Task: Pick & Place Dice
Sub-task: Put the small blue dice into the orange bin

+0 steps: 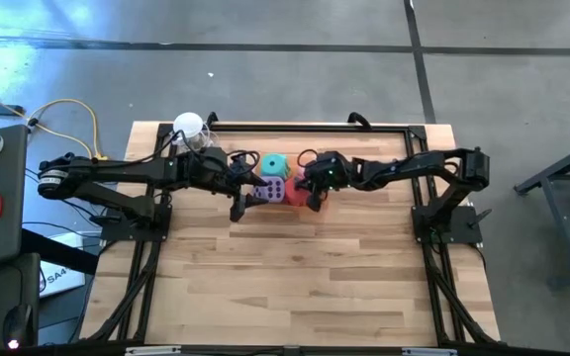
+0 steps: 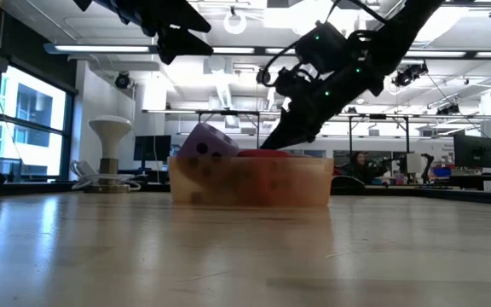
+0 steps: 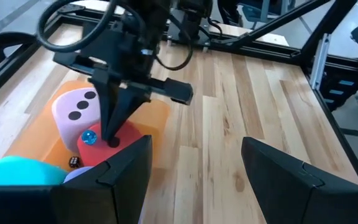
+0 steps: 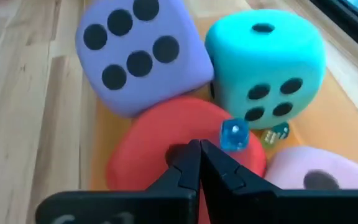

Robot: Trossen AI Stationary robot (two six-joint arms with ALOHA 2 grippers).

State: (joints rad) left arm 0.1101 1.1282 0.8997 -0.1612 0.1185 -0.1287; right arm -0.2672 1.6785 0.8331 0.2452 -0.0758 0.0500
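The right gripper (image 4: 199, 163), jaws fully closed and empty, presses on the red die (image 4: 160, 143) in the orange tray (image 2: 314, 183), so it must open to grasp, while the left gripper (image 3: 194, 168) waits nearby, half open and empty.

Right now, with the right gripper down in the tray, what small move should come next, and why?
Probably lift the right gripper a little and open it. Its jaws are shut, resting on the red die without holding it. The small blue die sits just beside the tips. The left gripper waits open nearby.
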